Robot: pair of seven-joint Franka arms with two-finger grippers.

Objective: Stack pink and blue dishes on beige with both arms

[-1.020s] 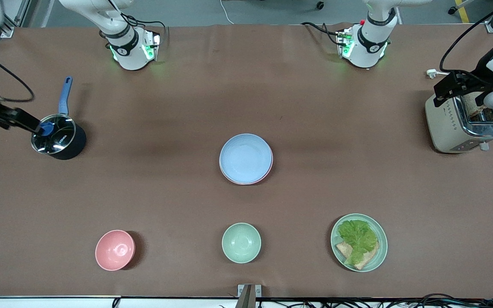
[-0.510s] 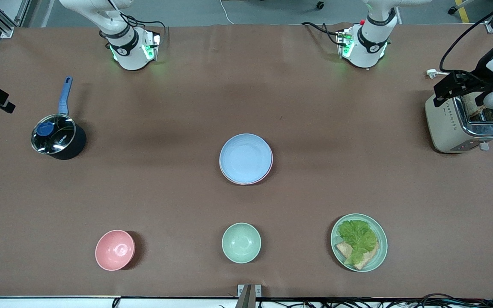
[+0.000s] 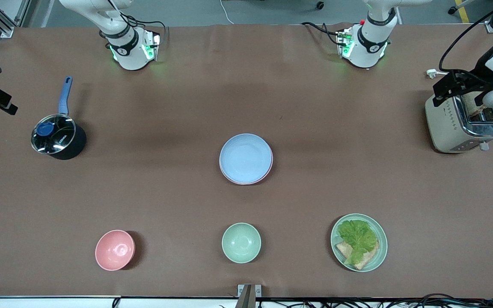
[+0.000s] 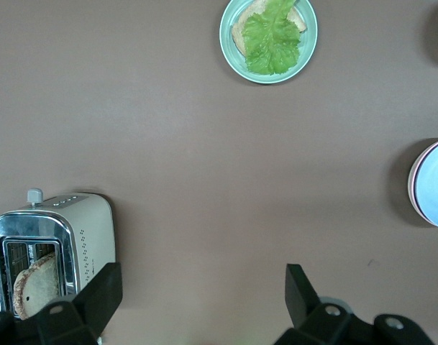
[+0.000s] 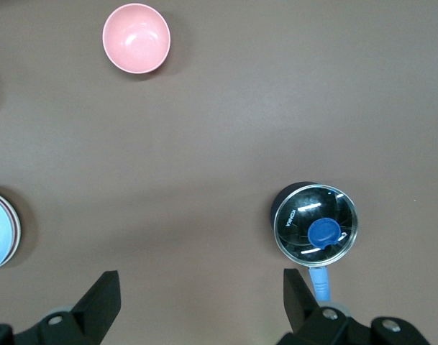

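Front view, dish stack: the pale blue shallow round matte plate [image 3: 245, 158] lies on top at the middle of the brown table [image 3: 178, 179], with the rim of the pale pink plate [image 3: 268, 170] peeking out from under it; I cannot make out a beige plate beneath them.
Left gripper: the dark two-finger left gripper [image 4: 198, 298] hangs high over the left arm's end of the table, fingers spread wide and holding nothing, above the bare cloth just beside the toaster.
Right gripper: the dark two-finger right gripper [image 5: 201, 296] hangs high over the right arm's end of the table, fingers spread wide and holding nothing, above the bare cloth beside the saucepan.
Toaster: a shiny silver and cream toaster [image 3: 462, 125] stands at the left arm's end, a slice of bread [image 4: 33, 284] sitting in its slot.
Saucepan: a small dark saucepan [image 3: 59, 139] with a glass lid, a blue knob and a blue handle stands at the right arm's end.
Row nearest the front camera: a small deep pink bowl [image 3: 115, 250] toward the right arm's end, a small mint-green bowl [image 3: 241, 242] in the middle, and a mint-green plate [image 3: 381, 246] carrying a lettuce leaf [image 3: 357, 237] on toast toward the left arm's end, all well apart from each other and from the stack.
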